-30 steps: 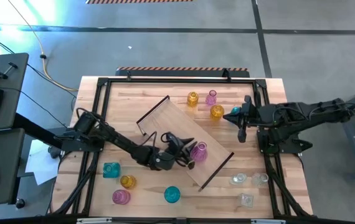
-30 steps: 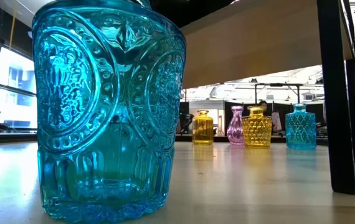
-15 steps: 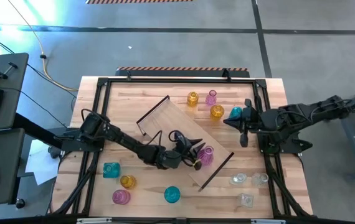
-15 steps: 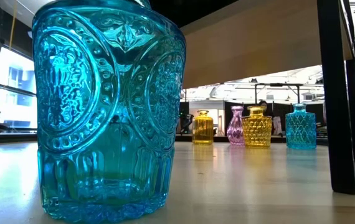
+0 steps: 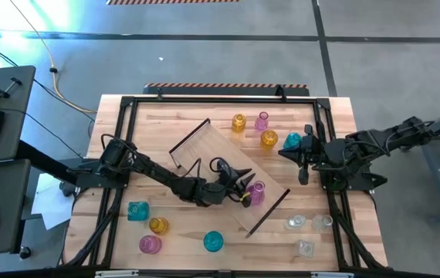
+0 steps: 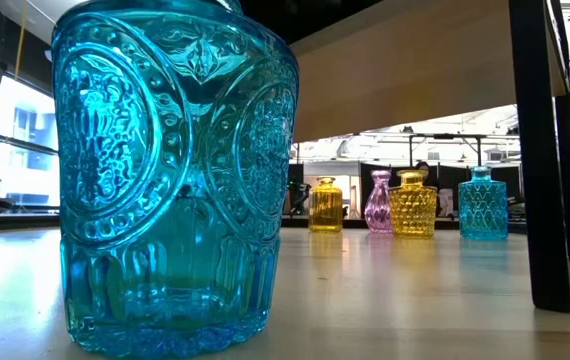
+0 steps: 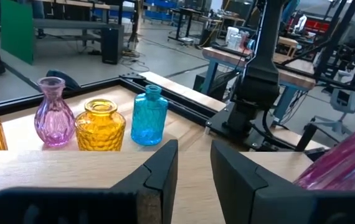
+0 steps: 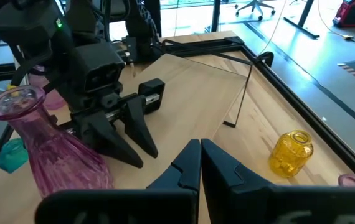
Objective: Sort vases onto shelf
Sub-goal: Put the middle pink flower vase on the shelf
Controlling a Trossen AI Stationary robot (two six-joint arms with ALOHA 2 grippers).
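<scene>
The middle of the shelf [image 5: 228, 176] is blocked by the left gripper [image 5: 239, 185] and a pink vase [image 5: 256, 192]; bare board is left toward its far-left end.

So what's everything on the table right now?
Shelf: one, light wood, lying diagonally mid-table.
Pink vases: three; one on shelf, one far, one near left.
Yellow vases: three; two far, one near left.
Teal vases: three; one far, two near.
Clear vases: three, near right.
Table: one, striped wood.
Left gripper: jaws open, beside shelf's pink vase.
Right gripper: jaws shut, by far teal vase.
</scene>
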